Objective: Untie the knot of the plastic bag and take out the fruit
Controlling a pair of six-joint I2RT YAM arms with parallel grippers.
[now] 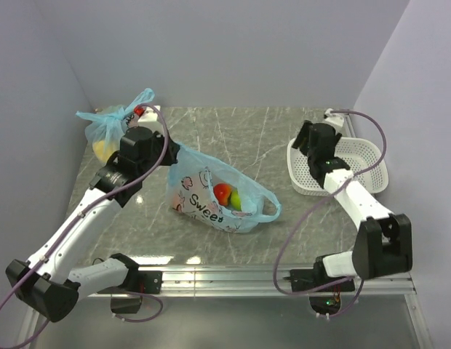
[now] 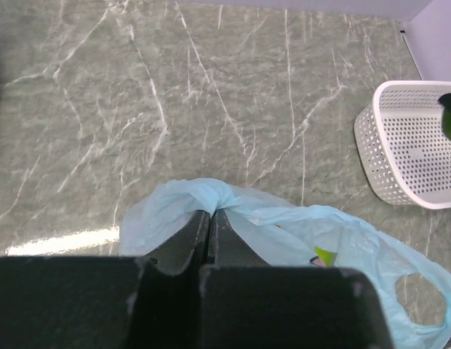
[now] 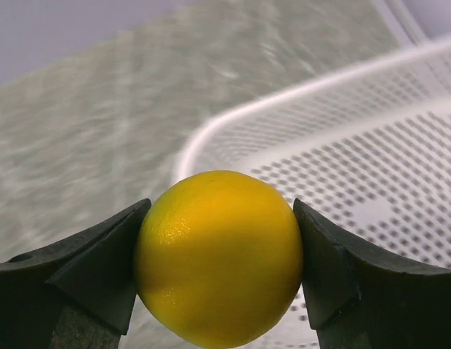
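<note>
With our left end effector (image 2: 209, 217) pinched shut on the plastic bag (image 2: 298, 229) lying on the bench (image 1: 284, 138), we should release the yellow fruit (image 3: 218, 262), clasped in our right end effector (image 3: 220, 218), low inside the white basket (image 3: 334, 120).

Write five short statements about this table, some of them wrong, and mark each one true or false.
1. The right gripper has its jaws closed on a yellow fruit. True.
2. The white basket is full of fruit. False: no fruit shows in the part of it that is in view.
3. The left gripper has its jaws shut on the film of the bag. True.
4. That bag has nothing inside. False: a red fruit and a green fruit show through its film.
5. A second bag, tied shut, sits at the back left of the table. True.
</note>
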